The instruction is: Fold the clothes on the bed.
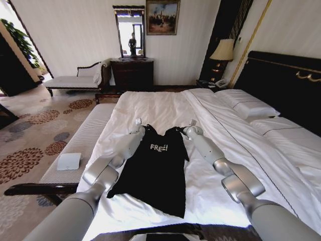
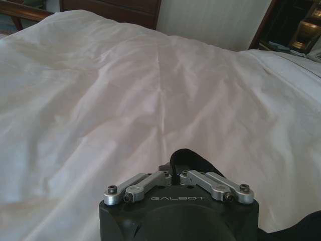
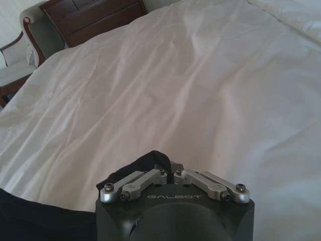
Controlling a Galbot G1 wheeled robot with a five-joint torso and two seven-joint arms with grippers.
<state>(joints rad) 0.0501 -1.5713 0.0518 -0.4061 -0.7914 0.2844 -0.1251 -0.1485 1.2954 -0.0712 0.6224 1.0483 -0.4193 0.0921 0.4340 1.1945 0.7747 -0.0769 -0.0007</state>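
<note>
The clothes are one black T-shirt (image 1: 155, 170) with white "FREE!" lettering. It lies lengthwise on the white bed (image 1: 165, 108), its collar end away from me. My left gripper (image 1: 140, 125) is at the shirt's left shoulder and my right gripper (image 1: 189, 126) at its right shoulder. In the left wrist view the left gripper (image 2: 175, 173) is shut on a pinch of black fabric (image 2: 188, 158). The right wrist view has the right gripper (image 3: 173, 170) shut the same way on a fold of the shirt (image 3: 145, 160).
A pale upholstered bench (image 1: 85, 135) runs along the bed's left side with a small white box (image 1: 68, 161) on it. Pillows (image 1: 248, 105) and a dark headboard (image 1: 286, 80) are at the right. A dark dresser (image 1: 132, 74) stands beyond the bed.
</note>
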